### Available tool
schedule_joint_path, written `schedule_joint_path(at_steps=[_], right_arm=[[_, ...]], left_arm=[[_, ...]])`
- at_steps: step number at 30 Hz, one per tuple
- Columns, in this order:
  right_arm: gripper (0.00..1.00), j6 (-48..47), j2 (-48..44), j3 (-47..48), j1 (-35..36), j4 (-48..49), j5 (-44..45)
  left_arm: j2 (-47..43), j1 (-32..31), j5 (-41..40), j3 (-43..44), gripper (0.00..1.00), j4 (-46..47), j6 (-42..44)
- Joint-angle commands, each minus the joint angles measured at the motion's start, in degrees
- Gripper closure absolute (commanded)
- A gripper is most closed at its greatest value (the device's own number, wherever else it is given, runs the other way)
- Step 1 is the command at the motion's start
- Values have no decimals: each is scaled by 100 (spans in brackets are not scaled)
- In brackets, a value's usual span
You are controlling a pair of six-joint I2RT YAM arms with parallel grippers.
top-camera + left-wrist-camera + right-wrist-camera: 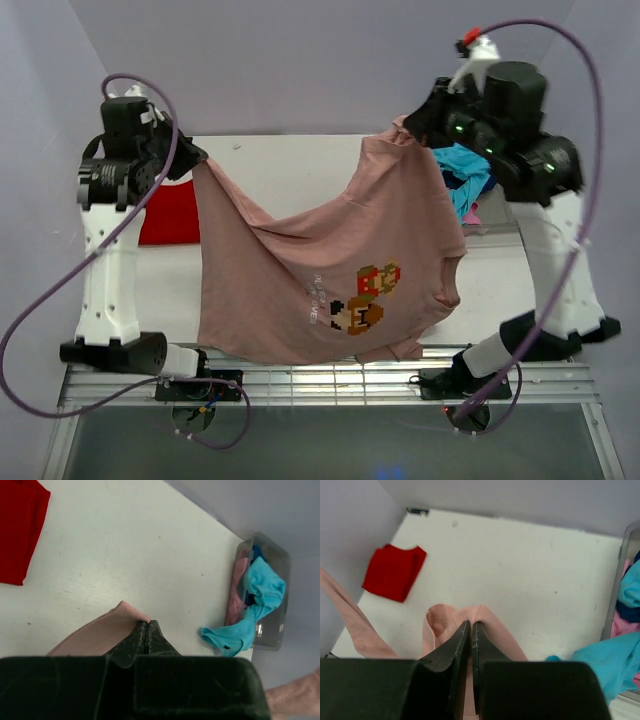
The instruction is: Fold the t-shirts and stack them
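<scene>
Red cloth tee [170, 215] lies folded; left tool [146, 630] and right tool [471, 627], clamped tight, hold the unfolded dusty-pink printed tee [310, 260] aloft; turquoise cloth tee [260, 587] waits.

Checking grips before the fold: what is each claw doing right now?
Left claw: shut on the dusty-pink t-shirt.
Right claw: shut on the same dusty-pink t-shirt.

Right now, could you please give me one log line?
left fingers: shut on dusty-pink tee | right fingers: shut on same tee | red tee: folded on table
</scene>
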Motion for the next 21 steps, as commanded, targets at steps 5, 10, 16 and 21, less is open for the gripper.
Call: schedule_joint_path(at_steps=[5, 10, 16, 21], right_arm=[[92, 38, 1652, 552, -32, 529, 587], [92, 46, 1972, 1207, -497, 1265, 635], [92, -392, 1479, 766, -717, 3182, 811], [92, -867, 1260, 680, -753, 3965, 609]], left_arm=[[2175, 23, -5, 2263, 100, 177, 158], [2752, 164, 416, 3360, 100, 1140, -325], [2199, 173, 14, 2795, 100, 3153, 51], [2004, 199, -199, 2769, 100, 3437, 500]])
